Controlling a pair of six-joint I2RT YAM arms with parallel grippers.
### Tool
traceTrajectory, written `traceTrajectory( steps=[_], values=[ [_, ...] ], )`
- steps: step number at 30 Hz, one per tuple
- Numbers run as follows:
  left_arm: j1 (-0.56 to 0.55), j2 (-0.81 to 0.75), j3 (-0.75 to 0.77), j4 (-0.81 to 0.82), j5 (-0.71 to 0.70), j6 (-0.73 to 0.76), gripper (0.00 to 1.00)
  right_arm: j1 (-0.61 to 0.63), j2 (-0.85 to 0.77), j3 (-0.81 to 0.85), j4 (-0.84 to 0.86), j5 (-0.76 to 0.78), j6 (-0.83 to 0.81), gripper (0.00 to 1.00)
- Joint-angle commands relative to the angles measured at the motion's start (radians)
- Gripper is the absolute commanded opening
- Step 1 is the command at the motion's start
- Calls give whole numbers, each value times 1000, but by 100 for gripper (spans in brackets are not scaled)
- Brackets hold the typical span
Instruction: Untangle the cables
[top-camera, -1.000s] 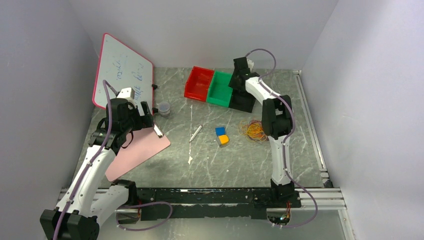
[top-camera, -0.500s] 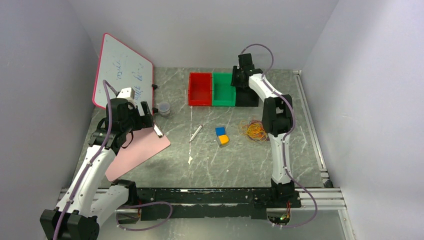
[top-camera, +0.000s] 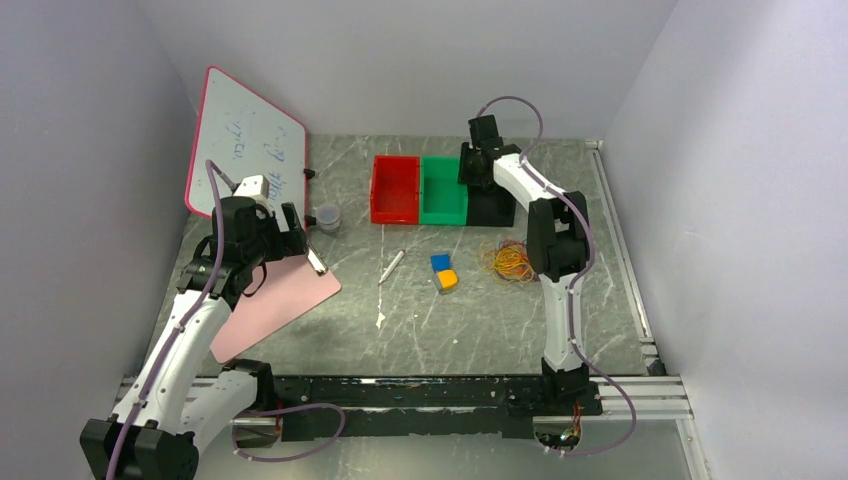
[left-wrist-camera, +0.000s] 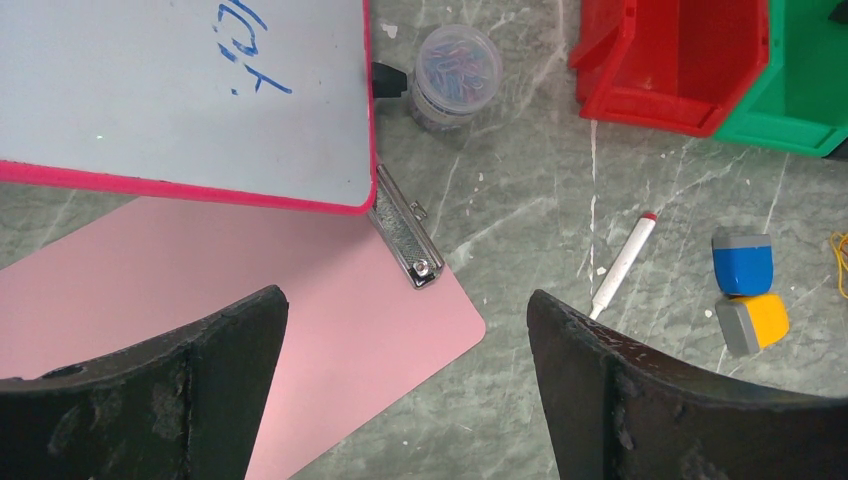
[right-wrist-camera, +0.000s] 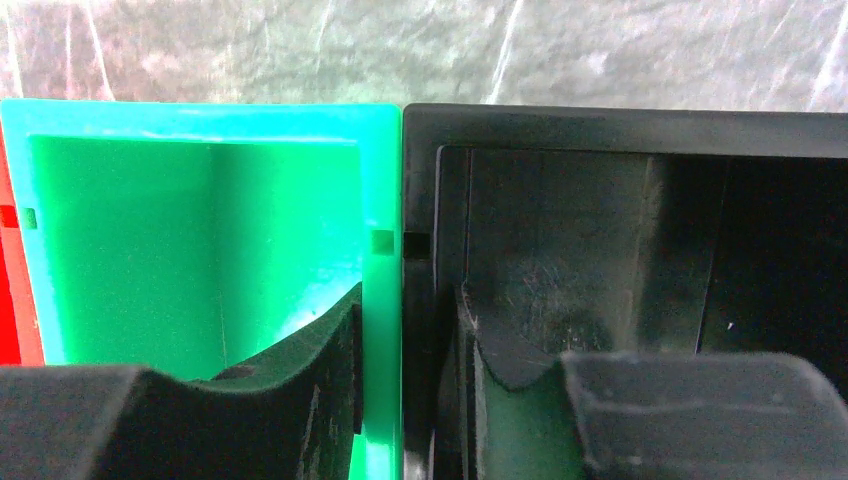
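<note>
The cables (top-camera: 510, 262) are a small tangle of yellow-orange, red and dark loops lying on the table in front of the black bin, close beside the right arm's elbow. One yellow strand shows at the right edge of the left wrist view (left-wrist-camera: 841, 265). My right gripper (top-camera: 470, 172) (right-wrist-camera: 405, 300) is at the back, well away from the cables. It is shut on the touching walls of the green bin (right-wrist-camera: 382, 180) and the black bin (right-wrist-camera: 620, 118), one finger inside each. My left gripper (top-camera: 297, 228) (left-wrist-camera: 405, 310) is open and empty above the pink clipboard (left-wrist-camera: 200, 290).
Red (top-camera: 376, 190), green (top-camera: 443, 160) and black (top-camera: 495, 208) bins stand in a row at the back. A whiteboard (top-camera: 245, 140) leans at the left. A small jar (top-camera: 327, 218), a white marker (top-camera: 391, 266), and blue (top-camera: 440, 262) and orange (top-camera: 448, 280) erasers lie mid-table.
My right gripper has swung the row of bins from tilted to square and drawn it a little nearer. The left arm and the cables have not moved.
</note>
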Motion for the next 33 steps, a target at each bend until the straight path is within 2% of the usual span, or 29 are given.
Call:
traceTrajectory(
  steps=[1,7,12,15,21,26,30,33],
  values=[
    [-9,-9,12,-14,28,17,94,34,-41,-95,-75,-23,56,27],
    [-12,-17,13,-19,36,20,94,42,-79,-187,-20,-71,47,28],
    [-15,-13,10,-15,39,20,94,51,-98,-200,-22,-60,11,32],
    [-15,-9,7,-8,36,17,94,51,-126,-201,-16,-58,2,37],
    [-15,-10,7,-9,26,13,95,51,-200,-208,-20,-45,-8,56],
    [-15,-15,5,2,35,13,96,50,-322,-320,85,-75,0,62],
    [-14,2,23,6,48,19,97,49,-473,-444,148,26,40,62],
    [-15,8,49,-2,2,3,99,47,-614,-545,148,198,133,68]
  ],
)
